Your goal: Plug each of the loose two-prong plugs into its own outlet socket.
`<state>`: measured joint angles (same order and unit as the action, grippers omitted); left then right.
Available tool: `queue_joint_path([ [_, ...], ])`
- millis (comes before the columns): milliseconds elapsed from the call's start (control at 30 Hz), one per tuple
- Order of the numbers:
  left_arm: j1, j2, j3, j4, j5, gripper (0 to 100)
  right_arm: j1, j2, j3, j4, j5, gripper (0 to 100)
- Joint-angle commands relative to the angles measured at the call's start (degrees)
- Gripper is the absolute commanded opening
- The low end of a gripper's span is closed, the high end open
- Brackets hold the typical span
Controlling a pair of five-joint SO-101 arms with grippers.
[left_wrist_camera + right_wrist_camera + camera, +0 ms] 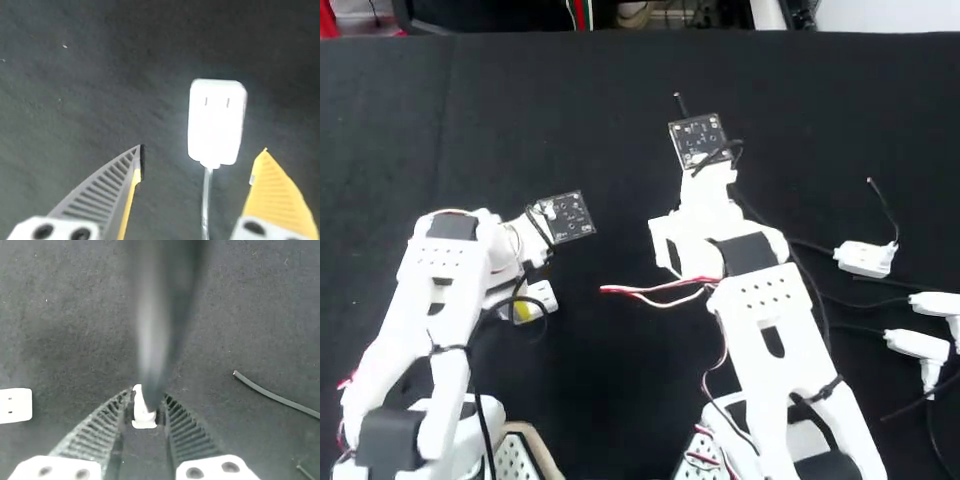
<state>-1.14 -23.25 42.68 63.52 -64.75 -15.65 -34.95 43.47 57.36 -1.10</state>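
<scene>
A white outlet socket (216, 122) with two slots lies on the black cloth, its white cable running back between my left gripper's fingers. My left gripper (202, 149) is open, one grey and one yellow finger on either side of the socket's near end. In the high view this socket (542, 297) lies at the left gripper (525, 308). My right gripper (149, 395) is shut on a small white plug (143, 410), whose black cable (160, 315) rises blurred in front of the camera. The same white socket block (15, 405) lies off to one side.
Three more white plug or socket pieces (865, 258) (935, 303) (918, 345) with black cables lie at the right edge of the table. A loose black wire (270, 394) lies near the right gripper. Red and white servo leads (650, 290) hang between the arms.
</scene>
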Motion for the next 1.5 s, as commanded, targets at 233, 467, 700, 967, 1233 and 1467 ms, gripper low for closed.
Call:
queue_joint_path([
  [233,1.71,12.92,-3.56,-8.44,-0.97,34,0.62,0.04,-3.03,0.00,0.44,1.2],
  [467,3.12,15.38,-3.12,-8.44,-1.05,34,0.53,0.04,-3.03,0.00,0.53,1.2],
  [700,5.49,15.38,-3.12,-7.91,-0.44,21,0.70,0.04,-3.03,-0.09,0.53,1.2],
  [967,6.55,15.30,-3.65,-8.35,3.16,14,0.53,-0.04,-3.03,-0.09,0.62,1.3],
  [1233,9.36,15.47,-10.15,-8.44,8.97,14,0.70,-0.13,-3.12,-0.09,0.62,1.3],
  [1467,13.05,15.47,-11.91,-15.91,19.16,14,0.79,-0.40,-3.12,0.18,0.62,1.3],
])
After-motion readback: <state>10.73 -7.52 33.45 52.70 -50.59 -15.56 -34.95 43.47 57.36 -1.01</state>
